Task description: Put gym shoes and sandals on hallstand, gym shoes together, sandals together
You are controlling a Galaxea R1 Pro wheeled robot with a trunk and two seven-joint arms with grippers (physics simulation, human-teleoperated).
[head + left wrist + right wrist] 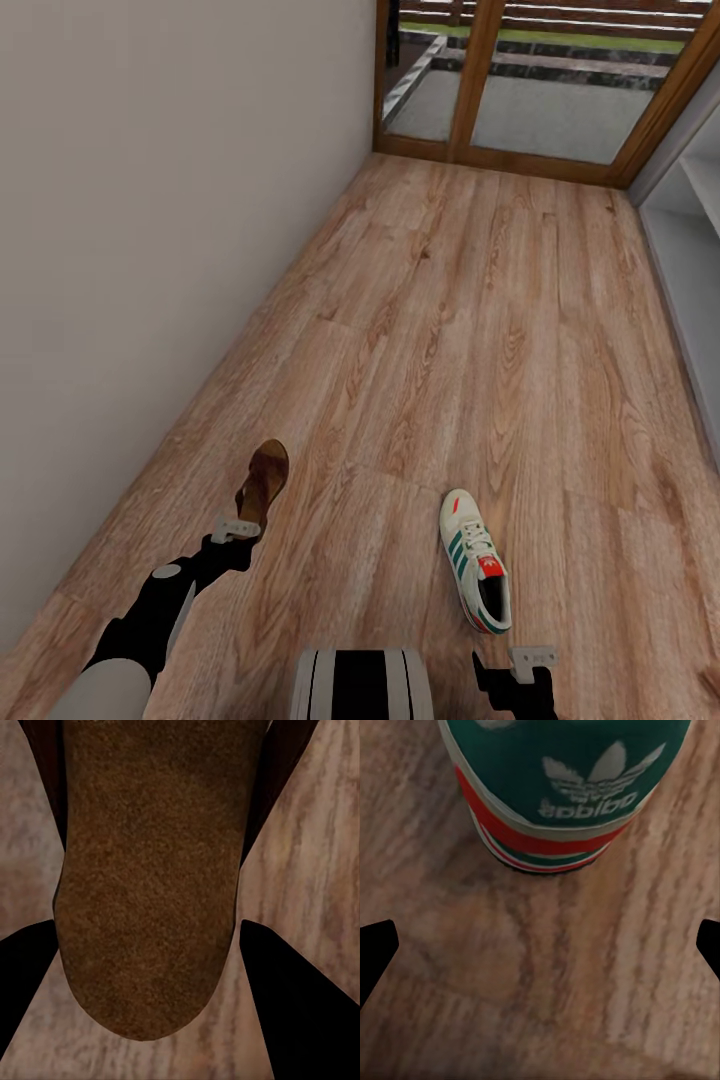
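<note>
One brown sandal [263,483] lies on the wood-plank corridor floor [450,330] near the left wall. My left gripper [237,528] is at its near end. In the left wrist view the sandal [150,870] sits between the two dark fingers [300,1012], whose tips touch its edges. One white gym shoe [477,572] with green stripes lies to the right, heel toward me. My right gripper [530,658] hovers open just behind that heel [547,810], not touching it. The light-grey hallstand [690,250] runs along the right edge. The other sandal and the other gym shoe are out of view.
A plain beige wall [150,200] borders the corridor on the left. A wood-framed glass door [540,90] closes the far end. Bare floor stretches between the shoes and the hallstand. My trunk [362,685] shows at the bottom.
</note>
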